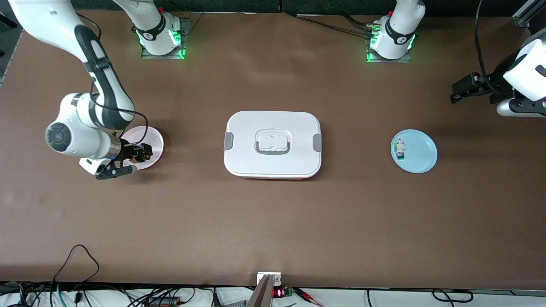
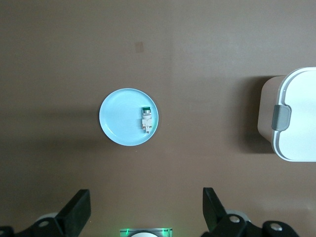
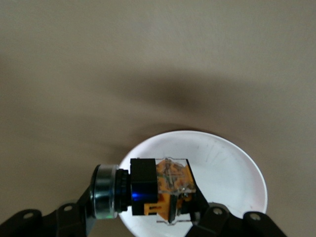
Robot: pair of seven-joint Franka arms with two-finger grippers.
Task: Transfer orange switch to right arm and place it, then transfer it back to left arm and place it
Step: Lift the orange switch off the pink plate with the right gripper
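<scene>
R gripper (image 1: 133, 161) is clamped on the orange switch (image 1: 138, 156), over the pink plate (image 1: 154, 138) at the R arm's end of the table (image 1: 273, 221). Box (image 1: 272, 144) sits mid-table, lid on. L gripper (image 1: 463, 91) hangs wide open w/ nothing in it, over bare table near the blue plate (image 1: 420, 153), which holds a white-green part (image 1: 400, 148).

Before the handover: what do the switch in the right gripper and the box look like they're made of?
Orange switch, held in the right gripper: looks like black moulded plastic with a clear orange-tinted block showing its insides, plus a shiny ring that is probably metal.
Box: smooth white plastic, by its rounded moulded lid, with matte grey clasps that could be plastic or rubber.
</scene>
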